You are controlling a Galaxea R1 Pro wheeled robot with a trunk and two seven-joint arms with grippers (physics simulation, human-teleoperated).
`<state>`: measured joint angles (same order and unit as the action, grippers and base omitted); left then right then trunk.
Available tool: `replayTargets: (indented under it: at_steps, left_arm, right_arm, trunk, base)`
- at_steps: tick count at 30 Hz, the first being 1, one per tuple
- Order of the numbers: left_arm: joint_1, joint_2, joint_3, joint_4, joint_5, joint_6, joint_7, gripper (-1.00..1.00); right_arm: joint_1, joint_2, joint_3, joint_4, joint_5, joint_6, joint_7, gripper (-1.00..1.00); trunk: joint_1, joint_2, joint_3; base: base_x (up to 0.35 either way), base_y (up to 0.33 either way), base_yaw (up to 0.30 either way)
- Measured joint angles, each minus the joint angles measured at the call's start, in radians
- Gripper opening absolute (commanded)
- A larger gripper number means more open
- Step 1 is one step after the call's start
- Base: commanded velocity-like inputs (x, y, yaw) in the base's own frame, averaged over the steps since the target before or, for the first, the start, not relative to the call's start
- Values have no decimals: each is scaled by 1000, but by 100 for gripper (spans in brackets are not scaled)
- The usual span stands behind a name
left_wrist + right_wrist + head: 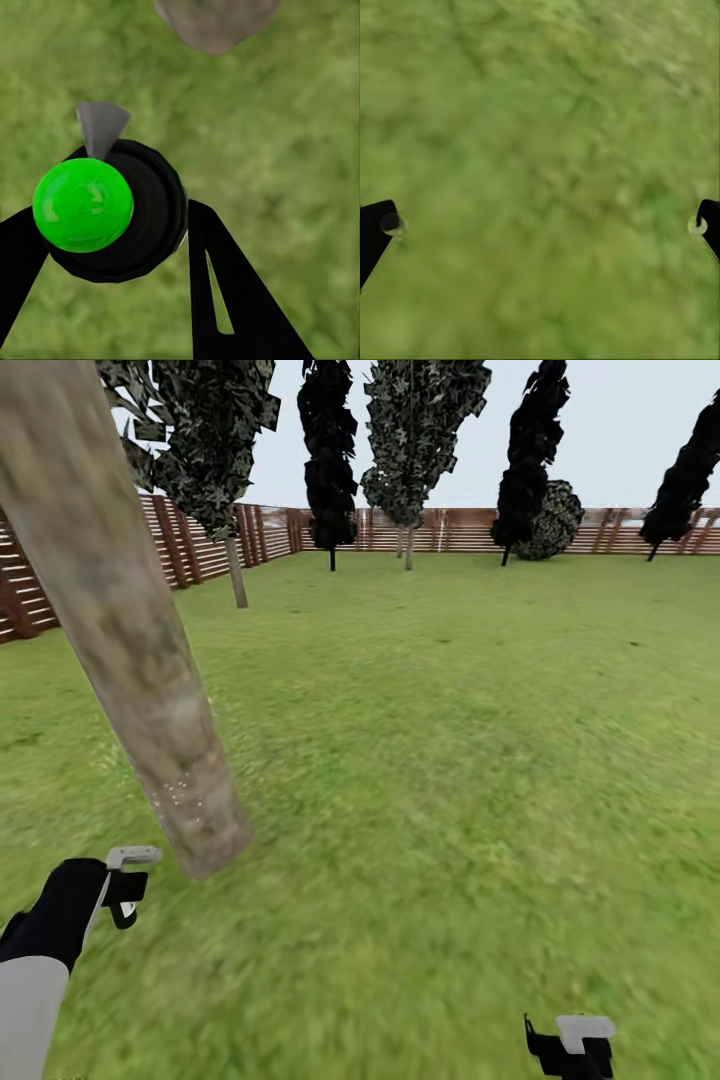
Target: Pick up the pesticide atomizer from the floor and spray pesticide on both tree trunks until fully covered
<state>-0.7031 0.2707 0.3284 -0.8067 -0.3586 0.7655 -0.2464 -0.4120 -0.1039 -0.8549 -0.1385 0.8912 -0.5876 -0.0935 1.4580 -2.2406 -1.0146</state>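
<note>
The left tool (112,247) is clamped on what looks like the pesticide atomizer (112,210), held near the tree trunk (130,650) for spraying, while the right tool (540,225) hangs spread apart over grass.

Open green lawn (450,780) under flat daylight and a pale overcast sky (600,430), closed off at the far side and left by a brown slatted wooden fence (450,530), with dark cone-shaped conifers (330,460) and a round shrub (552,520) standing along it.
</note>
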Motion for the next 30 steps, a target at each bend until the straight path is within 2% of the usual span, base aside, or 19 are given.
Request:
replayTargets:
  at_steps: [3, 7, 11, 19, 25, 30]
  left_arm:
    - [0, 1, 0, 1, -3, 0, 5, -100]
    - [0, -1, -4, 29, 4, 0, 98, -100]
    - [0, -3, -6, 32, 10, 0, 97, -100]
    - [0, -16, -6, 28, 9, -1, 97, -100]
    - [0, -17, -6, 24, 10, -1, 98, -100]
    - [0, -31, -5, 18, 14, 0, 98, -100]
  right_arm:
    - [0, 0, 1, 0, 0, 0, 0, 100]
    - [0, 0, 0, 0, 0, 0, 0, 100]
    - [0, 0, 0, 0, 0, 0, 0, 100]
    - [0, 0, -1, 0, 0, 0, 1, 100]
    - [0, 0, 0, 0, 0, 0, 1, 100]
    - [0, 0, -1, 0, 0, 0, 0, 100]
  trunk:
    - [0, 0, 0]
    - [0, 0, 0]
    - [0, 0, 0]
    - [0, 0, 0]
    - [0, 0, 0]
    - [1, 0, 0]
  base:
    - [216, -214, 277]
    - [220, -210, 277]
    - [217, -208, 267]
    - [152, -237, 18]
    - [-25, -267, 143]
    - [-122, -117, 274]
